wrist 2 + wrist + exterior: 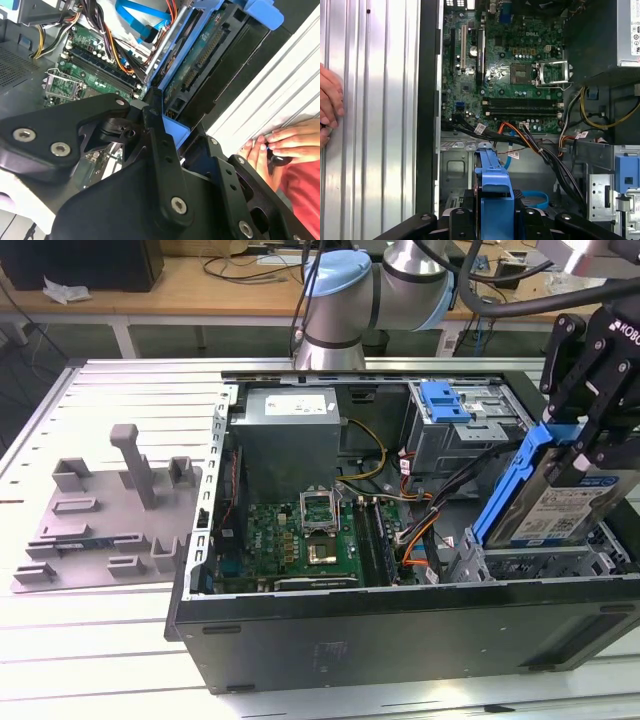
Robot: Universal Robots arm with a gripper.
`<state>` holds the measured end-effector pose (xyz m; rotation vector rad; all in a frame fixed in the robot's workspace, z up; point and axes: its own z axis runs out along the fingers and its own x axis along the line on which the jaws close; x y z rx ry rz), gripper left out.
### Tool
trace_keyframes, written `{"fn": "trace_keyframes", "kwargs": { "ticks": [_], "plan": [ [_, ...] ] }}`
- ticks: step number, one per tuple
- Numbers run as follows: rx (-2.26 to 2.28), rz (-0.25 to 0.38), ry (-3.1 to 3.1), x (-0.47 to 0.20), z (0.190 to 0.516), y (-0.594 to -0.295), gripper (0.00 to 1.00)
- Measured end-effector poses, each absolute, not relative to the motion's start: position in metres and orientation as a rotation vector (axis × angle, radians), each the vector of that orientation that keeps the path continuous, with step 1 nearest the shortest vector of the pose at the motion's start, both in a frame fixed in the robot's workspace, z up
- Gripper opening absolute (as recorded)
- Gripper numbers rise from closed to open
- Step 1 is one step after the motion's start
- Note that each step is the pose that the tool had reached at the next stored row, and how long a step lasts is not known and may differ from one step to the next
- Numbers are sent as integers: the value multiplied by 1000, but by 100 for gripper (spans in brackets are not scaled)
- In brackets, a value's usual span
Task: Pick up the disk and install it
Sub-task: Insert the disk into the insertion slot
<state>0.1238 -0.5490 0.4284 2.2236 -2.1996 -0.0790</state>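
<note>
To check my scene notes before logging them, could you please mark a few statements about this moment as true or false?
1. The pincer grips the disk by its blue bracket. True.
2. The computer case is open, with the motherboard exposed. True.
3. A person's hand rests on the table beside the case. True.
4. The disk lies flat on the table outside the case. False: it is held tilted over the open case, at the exterior view's right.
5. A cooler covers the processor socket. False: the socket is bare.
</note>
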Motion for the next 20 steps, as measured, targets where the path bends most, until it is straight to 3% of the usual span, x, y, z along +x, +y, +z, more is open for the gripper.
{"fn": "trace_keyframes", "kwargs": {
  "ticks": [20],
  "plan": [
    [2225, -76, -2201, 124, 407, -549, 37]
  ]
}}
